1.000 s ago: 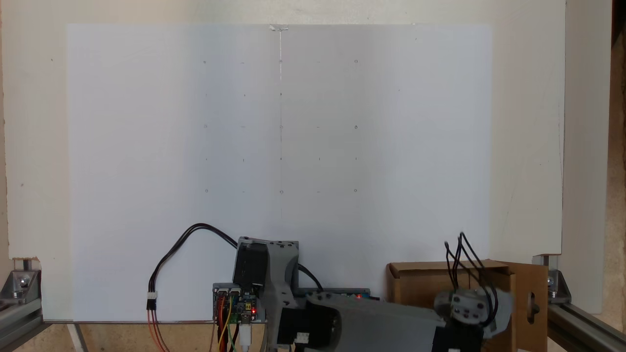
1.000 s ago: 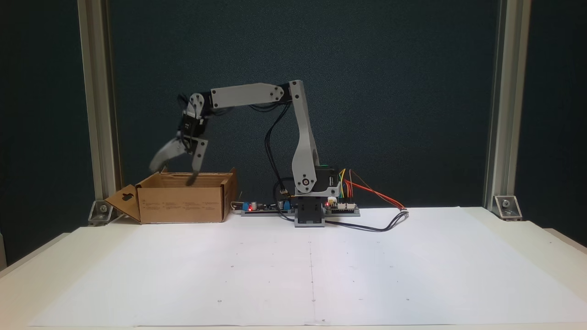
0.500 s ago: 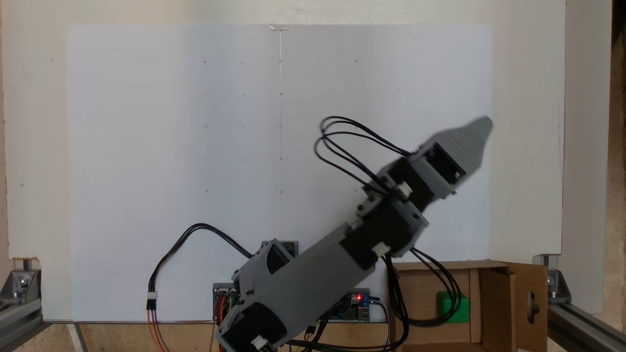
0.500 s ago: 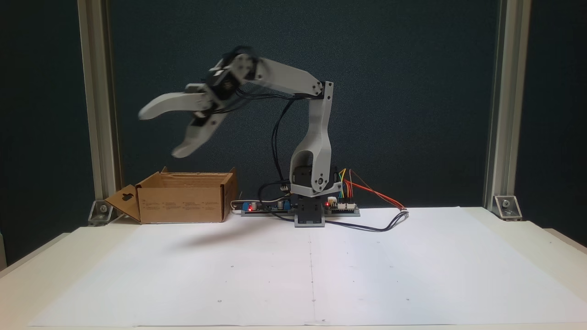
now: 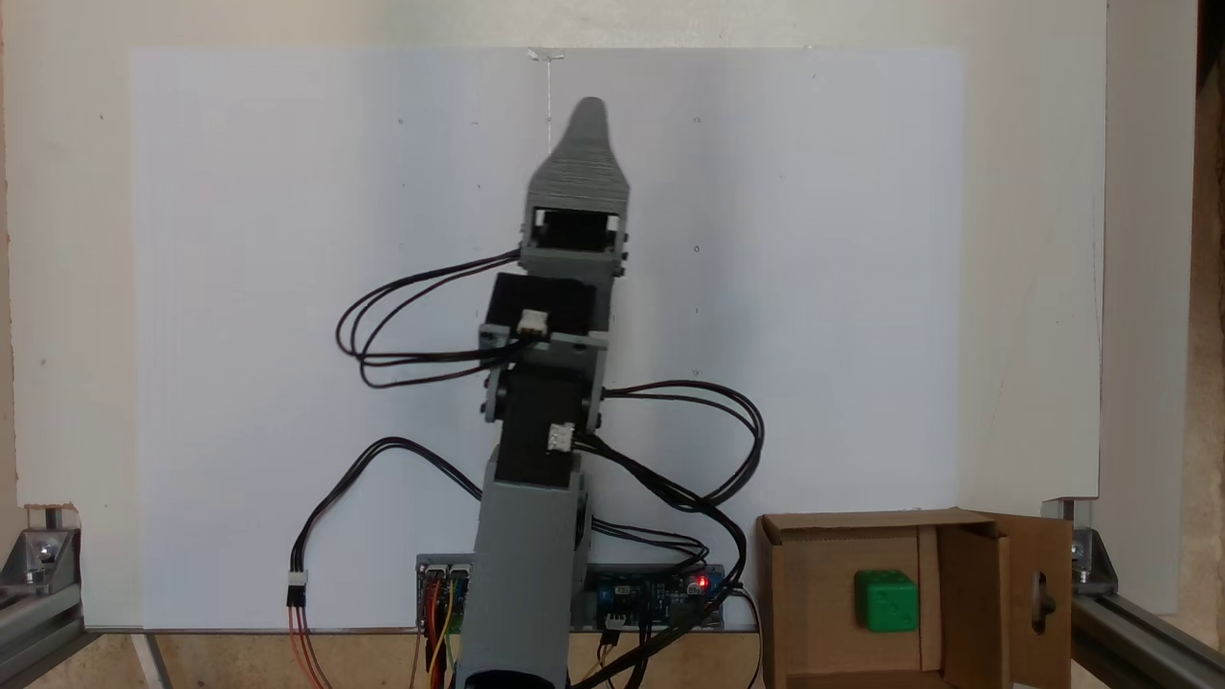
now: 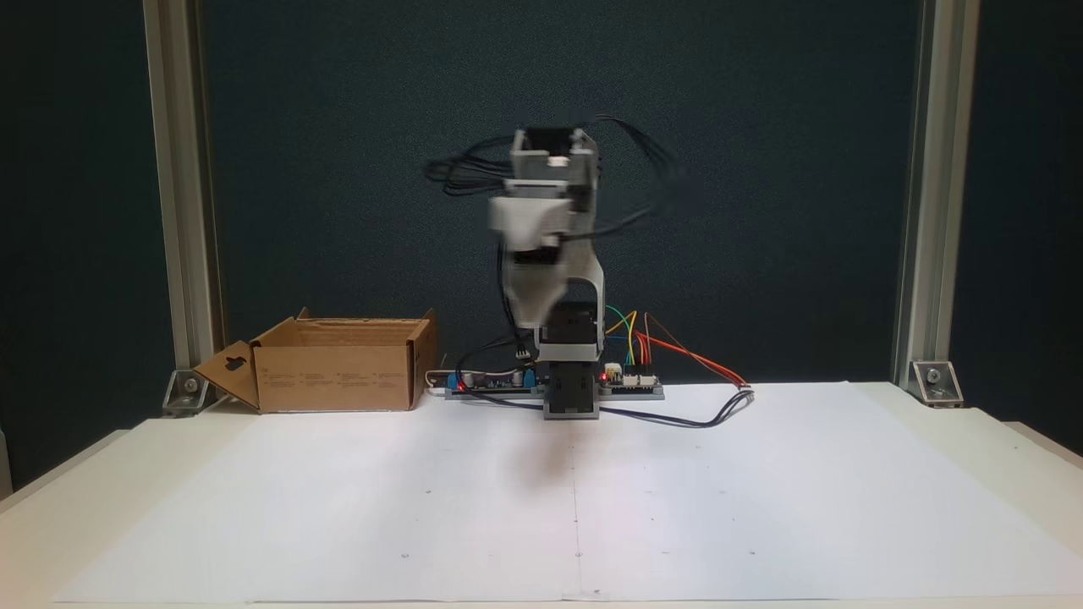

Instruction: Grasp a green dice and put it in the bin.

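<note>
1. While the grey plastic arm stretches straight out over the white paper sheet, its hand points up the middle of the overhead-looking fixed view, well away from the box.
2. Only one pointed grey tip shows from above, and the front fixed view gives a blurred hand facing the camera, so whether it is spread or pressed together cannot be told.
3. The small bright green plastic dice sits inside the brown corrugated cardboard bin, on its floor, near the right inner wall in that view.
4. The bin stands on the pale desk left of the arm's base in the front view, its flap with a keyhole cutout splayed outward.
5. Black cables loop off both sides of the arm.
</note>
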`<state>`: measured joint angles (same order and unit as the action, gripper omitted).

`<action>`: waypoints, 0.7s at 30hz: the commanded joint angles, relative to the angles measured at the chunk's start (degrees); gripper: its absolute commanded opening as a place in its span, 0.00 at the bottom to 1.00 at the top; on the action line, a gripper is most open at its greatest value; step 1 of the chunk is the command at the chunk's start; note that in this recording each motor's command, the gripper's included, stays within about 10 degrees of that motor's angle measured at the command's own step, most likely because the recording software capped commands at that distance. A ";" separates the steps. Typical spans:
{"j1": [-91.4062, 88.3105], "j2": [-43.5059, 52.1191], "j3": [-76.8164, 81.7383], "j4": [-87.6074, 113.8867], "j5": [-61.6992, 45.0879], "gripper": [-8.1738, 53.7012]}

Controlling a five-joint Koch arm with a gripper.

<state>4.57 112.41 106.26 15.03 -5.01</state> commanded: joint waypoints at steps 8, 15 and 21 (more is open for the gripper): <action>-9.58 10.28 12.57 -18.37 2.55 0.85; -3.52 13.10 19.16 -35.22 2.72 0.85; -2.72 18.28 28.65 -49.29 2.64 0.85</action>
<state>1.49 128.58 135.88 -27.07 -5.01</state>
